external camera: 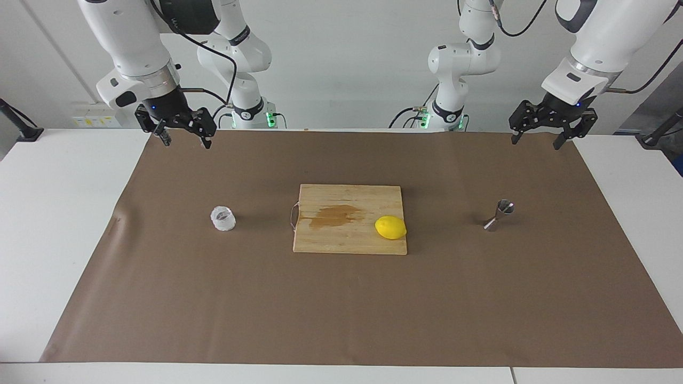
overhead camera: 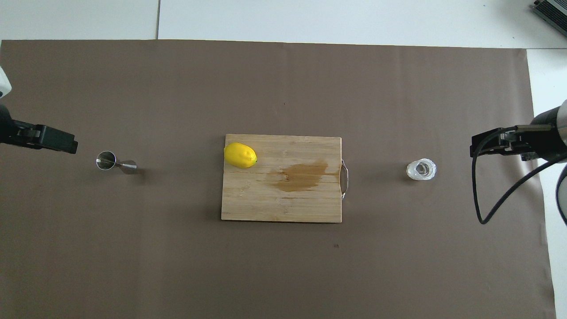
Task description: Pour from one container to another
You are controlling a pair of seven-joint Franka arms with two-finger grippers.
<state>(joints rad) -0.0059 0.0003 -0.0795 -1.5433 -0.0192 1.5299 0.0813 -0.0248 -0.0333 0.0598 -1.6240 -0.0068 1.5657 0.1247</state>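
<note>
The translucent whitish cup stands upright on the brown mat toward the right arm's end. The steel hourglass jigger stands upright on the mat toward the left arm's end. My right gripper hangs open and empty in the air over the mat's edge by the robots, apart from the cup. My left gripper hangs open and empty over that same edge at its own end, apart from the jigger.
A wooden cutting board with a dark wet stain and a metal handle lies mid-mat between cup and jigger. A yellow lemon rests on the board's jigger-side edge. A black cable loops from the right arm.
</note>
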